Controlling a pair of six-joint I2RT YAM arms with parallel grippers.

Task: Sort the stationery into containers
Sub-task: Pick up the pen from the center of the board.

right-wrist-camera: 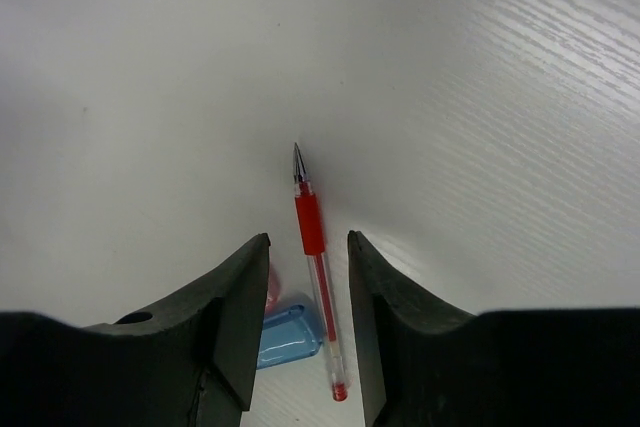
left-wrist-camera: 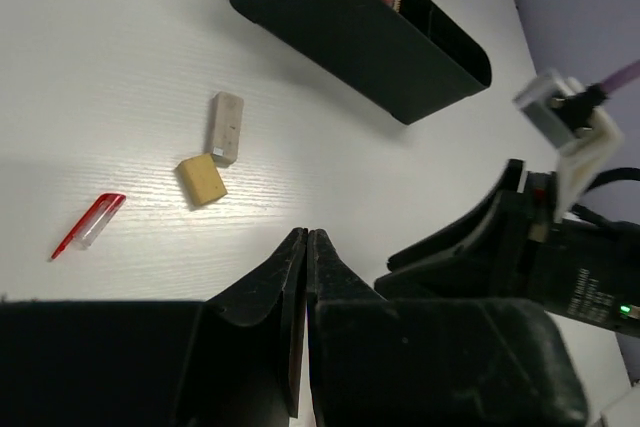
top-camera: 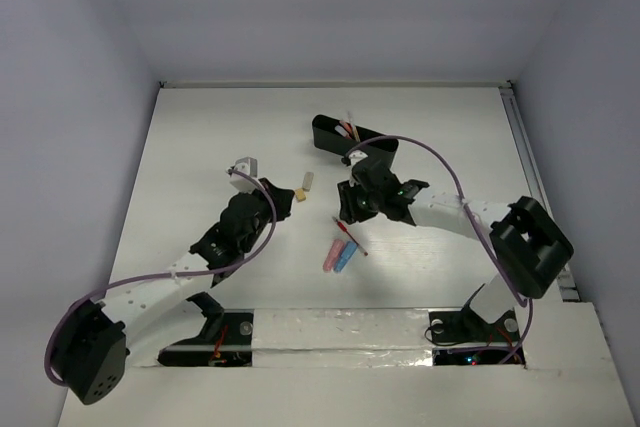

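A red pen [right-wrist-camera: 315,257] lies on the white table, and my right gripper [right-wrist-camera: 307,239] stands open astride it, with a gap on each side of the pen. A blue capsule piece [right-wrist-camera: 290,332] and a pink one [right-wrist-camera: 271,292] lie just left of the pen, partly behind the left finger. From above, the right gripper [top-camera: 348,209] hangs over the red pen [top-camera: 350,237]. My left gripper [left-wrist-camera: 306,237] is shut and holds nothing. It points at a tan eraser [left-wrist-camera: 202,180] and a white eraser [left-wrist-camera: 226,127]. The black tray [left-wrist-camera: 360,22] holds pens.
A small red and clear cap piece [left-wrist-camera: 90,224] lies left of the erasers. The right arm [left-wrist-camera: 520,247] is close to the right of my left gripper. The black tray [top-camera: 340,135] stands behind both grippers, and white walls enclose the table.
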